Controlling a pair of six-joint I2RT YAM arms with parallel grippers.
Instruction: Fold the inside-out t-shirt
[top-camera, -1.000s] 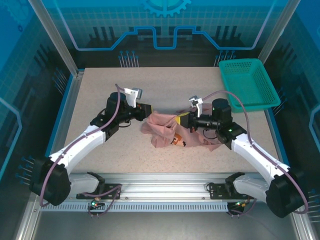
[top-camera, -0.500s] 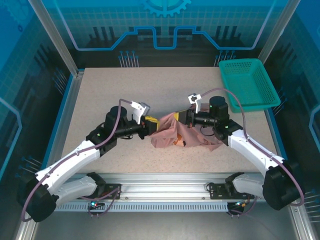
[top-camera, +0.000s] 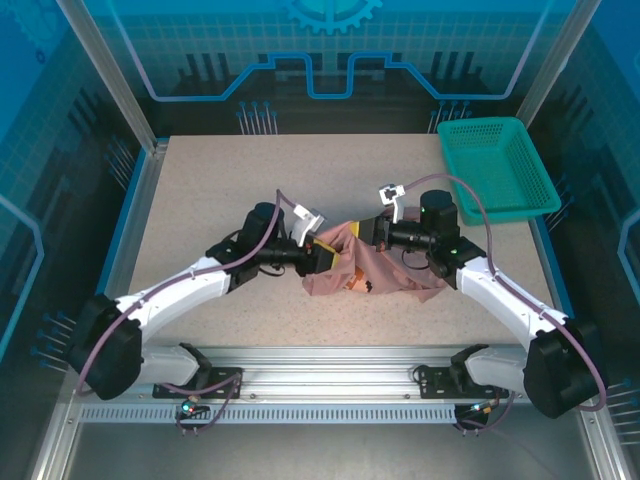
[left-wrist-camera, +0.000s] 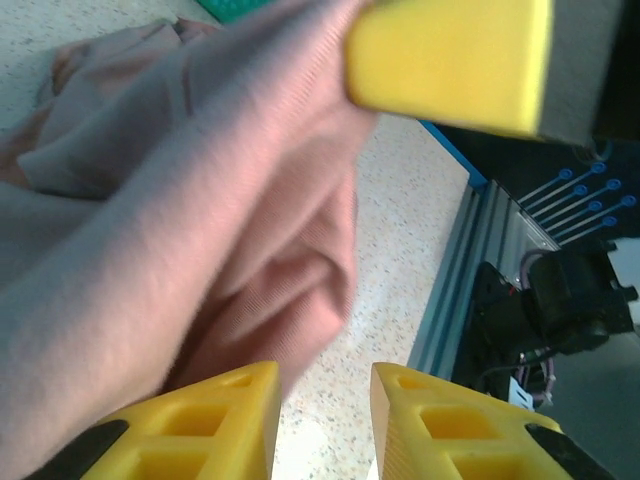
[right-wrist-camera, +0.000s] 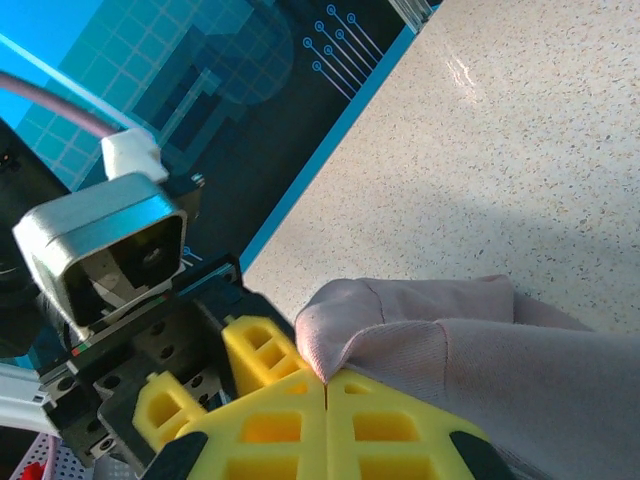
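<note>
Shirt (top-camera: 365, 270) bunched mid-table; right gripper (right-wrist-camera: 325, 382) clamped on its folded edge; left gripper (left-wrist-camera: 325, 385) apart alongside; table (top-camera: 200, 190) bare leftward.

**Crumpled inside-out t-shirt (top-camera: 385, 272) in the middle of the table**
Dusty salmon-pink and soft, it sits bunched in a wrinkled heap just right of the table's centre and towards the near side, wider from left to right than from near to far. Its far-left part is drawn up into a raised peak off the surface, and the rest sags onto the tabletop. A small orange-red printed mark (top-camera: 356, 284) shows at its near edge.
</note>
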